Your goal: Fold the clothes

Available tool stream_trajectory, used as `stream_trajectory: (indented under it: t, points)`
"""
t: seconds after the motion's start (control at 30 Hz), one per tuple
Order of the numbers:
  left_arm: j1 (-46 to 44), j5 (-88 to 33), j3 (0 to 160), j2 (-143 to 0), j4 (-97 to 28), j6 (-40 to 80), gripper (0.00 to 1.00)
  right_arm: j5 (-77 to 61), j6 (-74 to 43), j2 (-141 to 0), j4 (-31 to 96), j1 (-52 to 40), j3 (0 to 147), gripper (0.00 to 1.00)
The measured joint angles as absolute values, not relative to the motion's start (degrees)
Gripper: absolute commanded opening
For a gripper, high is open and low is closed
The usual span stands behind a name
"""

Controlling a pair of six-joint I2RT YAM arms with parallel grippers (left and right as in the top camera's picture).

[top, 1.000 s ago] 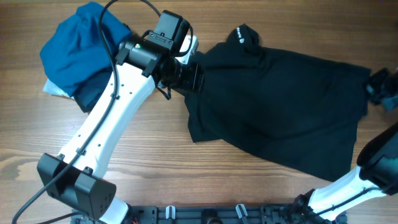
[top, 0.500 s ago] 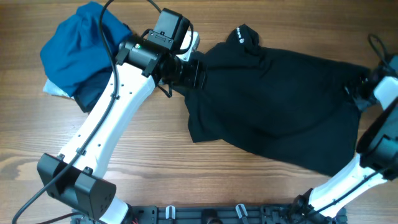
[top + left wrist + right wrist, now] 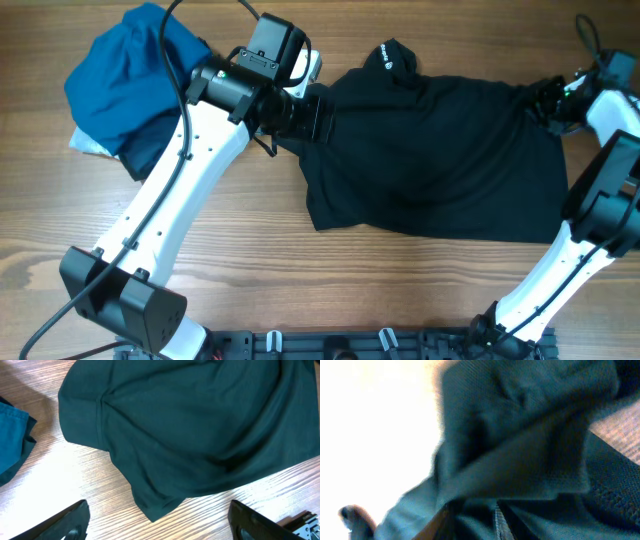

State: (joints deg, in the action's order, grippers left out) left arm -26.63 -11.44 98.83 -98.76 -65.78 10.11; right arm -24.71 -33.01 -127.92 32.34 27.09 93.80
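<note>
The black shirt [image 3: 440, 160] lies spread over the middle and right of the table, its white logo [image 3: 388, 57] near the far edge. My left gripper [image 3: 316, 114] hovers over the shirt's left edge. In the left wrist view it [image 3: 159, 508] is open, fingers wide apart, and a corner of the shirt [image 3: 190, 430] points down between them onto bare wood. My right gripper [image 3: 553, 101] sits at the shirt's far right corner, where the cloth is bunched. The right wrist view is blurred and filled with dark cloth [image 3: 520, 435] pressed against the jaws, so their state does not show.
A bright-blue and navy bundle [image 3: 125, 85] lies at the far left, and its edge shows in the left wrist view [image 3: 12, 435]. The left arm [image 3: 170, 210] crosses the table diagonally from the front left. The right arm [image 3: 595, 220] stands along the right edge.
My right gripper has swung from the right edge toward the far side, pulling the shirt's right hem up and in. The front edge now lies straighter. The left gripper stayed put, its jaws wider.
</note>
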Motion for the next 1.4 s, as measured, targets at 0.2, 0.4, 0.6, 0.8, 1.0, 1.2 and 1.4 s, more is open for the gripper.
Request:
stream_trajectory:
  t: [0.2,0.4,0.6,0.8,1.0,1.2,1.4]
  points:
    - [-26.6,-11.4,98.8,-98.8,-68.1,10.1,0.92,-28.1,-26.8,-116.9,44.0,34.5,95.6,0.62]
    - [-26.7,-12.3,98.1,-98.6,-78.3,11.7,0.91,-26.3,-22.0,-104.6,58.7,41.5,97.1,0.66]
    - [-30.5,-17.8,84.6,-97.9,-70.3,13.2,0.91,-25.5,-16.9,-104.4,67.0,41.0,96.3,0.67]
    - [-36.1,-21.3,67.0,-98.8,-56.3,16.7,0.88,-25.4,-15.0,-104.5,66.8,39.8,94.2,0.67]
    - [-35.9,-23.4,63.1,-101.8,-47.3,19.4,0.64,-25.4,-14.8,-104.5,66.9,39.8,93.5,0.67]
    - [-35.9,-23.9,63.2,-106.0,-43.6,20.3,0.04,-25.4,-14.8,-104.5,66.8,39.8,92.3,0.67]
    - [-34.9,-23.9,63.2,-107.4,-46.7,20.6,0.04,-23.6,-14.9,-104.7,62.1,39.8,84.0,0.72]
